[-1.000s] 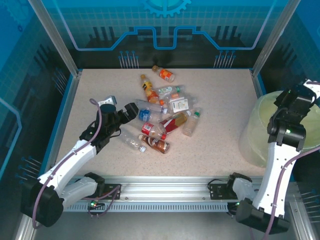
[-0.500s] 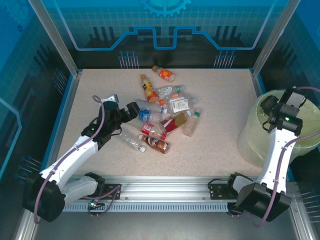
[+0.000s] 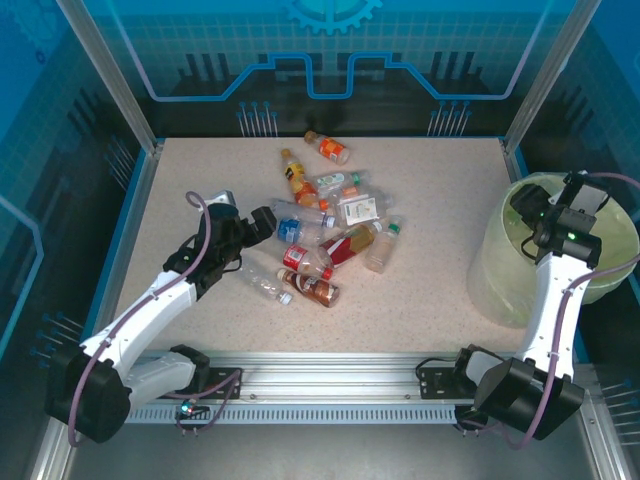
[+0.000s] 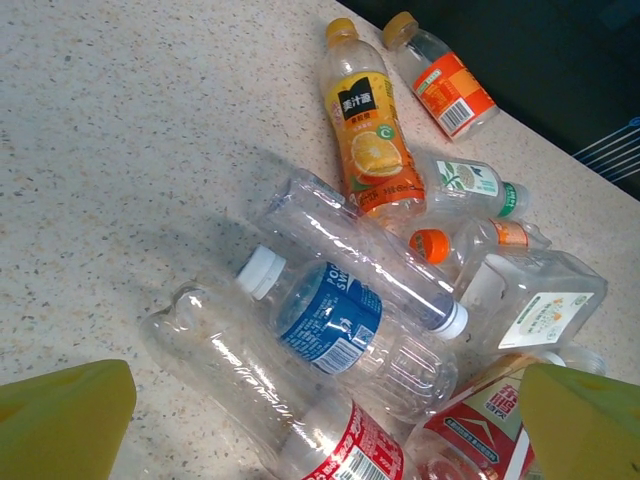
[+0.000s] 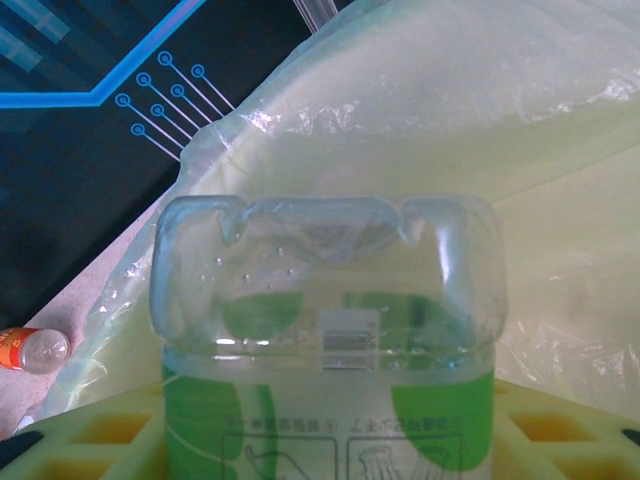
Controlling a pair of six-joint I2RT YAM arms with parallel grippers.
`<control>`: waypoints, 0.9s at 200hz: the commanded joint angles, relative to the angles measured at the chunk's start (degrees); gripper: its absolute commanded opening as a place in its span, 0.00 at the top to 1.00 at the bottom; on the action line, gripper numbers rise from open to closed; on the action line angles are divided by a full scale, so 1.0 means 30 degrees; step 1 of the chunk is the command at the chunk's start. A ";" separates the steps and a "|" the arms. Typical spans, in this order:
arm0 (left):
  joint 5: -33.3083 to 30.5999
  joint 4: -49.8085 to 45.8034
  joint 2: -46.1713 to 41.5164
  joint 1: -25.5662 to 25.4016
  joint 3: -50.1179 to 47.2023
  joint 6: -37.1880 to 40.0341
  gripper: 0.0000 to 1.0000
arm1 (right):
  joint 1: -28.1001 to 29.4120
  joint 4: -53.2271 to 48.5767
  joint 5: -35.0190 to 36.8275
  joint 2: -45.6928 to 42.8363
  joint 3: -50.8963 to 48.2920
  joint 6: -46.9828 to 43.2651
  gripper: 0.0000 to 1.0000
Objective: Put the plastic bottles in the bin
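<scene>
Left jaws spread wide beside the heap of plastic bottles at centre of the worktop. Right jaws, at frame right over the bin, flank a green-labelled bottle; pinching or releasing, cannot tell. Bottles probably light, thin-walled, slick, crushable: best gripped across the mid-body.

A robot lab cell: aluminium frame, blue circuit-print panels, speckled table.

bottles: clear, mixed labels, lying heaped mid-table, some orange-labelled at 12 o'clock
green-labelled bottle: base outward, over the liner
bin: pale yellow-green, bag-lined, 3 o'clock
</scene>
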 commanded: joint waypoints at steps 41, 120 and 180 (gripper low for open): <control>-0.0635 -0.0538 0.0116 -0.0171 0.0744 0.0333 0.01 | 0.0014 -0.0966 0.1327 -0.1102 0.0721 0.0134 0.26; -0.0909 -0.1304 -0.0196 -0.0098 0.0449 -0.0562 0.01 | 0.0100 -0.1248 0.2649 -0.3756 0.1502 0.0563 0.13; -0.0915 -0.3424 -0.0591 0.0352 -0.0096 -0.2854 0.01 | 0.5745 0.1069 -0.0113 -0.4488 0.1560 -0.1515 0.00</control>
